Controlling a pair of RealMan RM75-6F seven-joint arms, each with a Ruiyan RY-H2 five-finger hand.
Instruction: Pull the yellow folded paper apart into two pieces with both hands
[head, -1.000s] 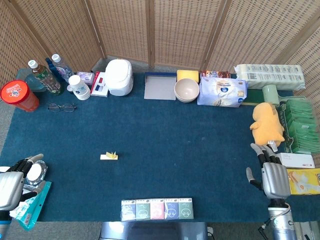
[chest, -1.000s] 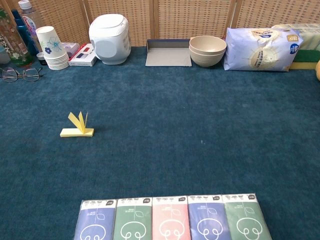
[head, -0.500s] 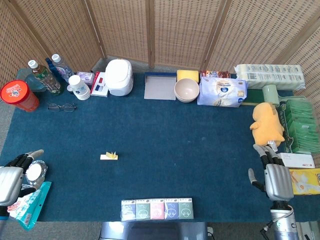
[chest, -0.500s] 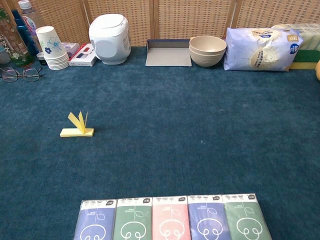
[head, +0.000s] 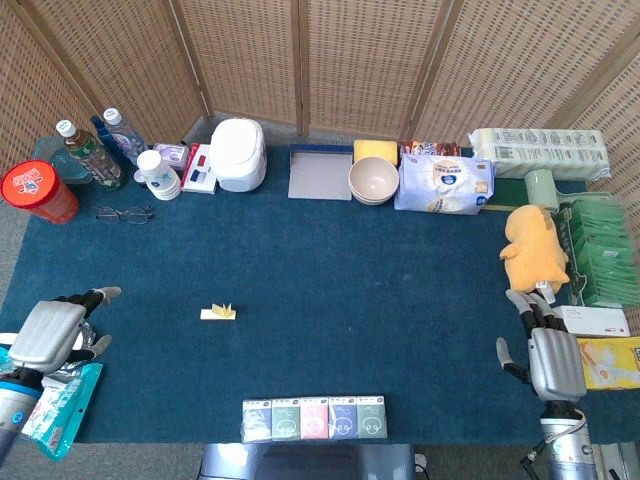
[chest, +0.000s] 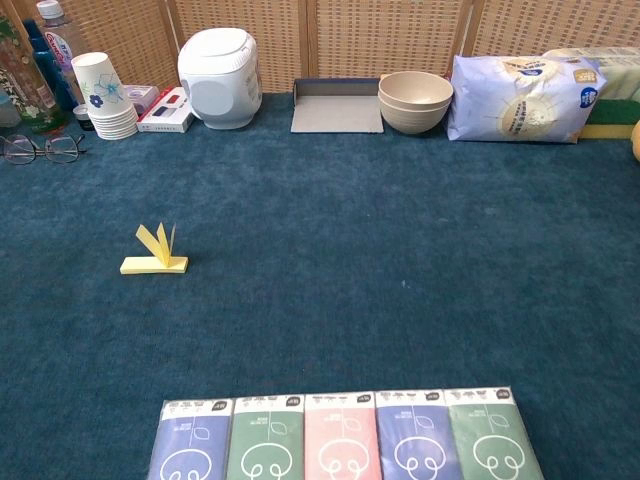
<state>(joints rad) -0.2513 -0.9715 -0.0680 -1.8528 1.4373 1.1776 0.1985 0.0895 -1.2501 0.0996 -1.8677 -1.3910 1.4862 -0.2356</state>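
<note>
Head view: the yellow folded paper, a flat strip with upright pointed flaps, lies on the blue carpeted tabletop. Left hand and right hand, metallic, fingers spread, hold nothing. Chest view: the paper lies alone left of centre.

left hand moved inward over the table edge, fingers spread forward

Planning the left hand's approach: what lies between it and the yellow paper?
Only bare blue carpet between the left hand and the yellow paper, seen in the head view.
</note>
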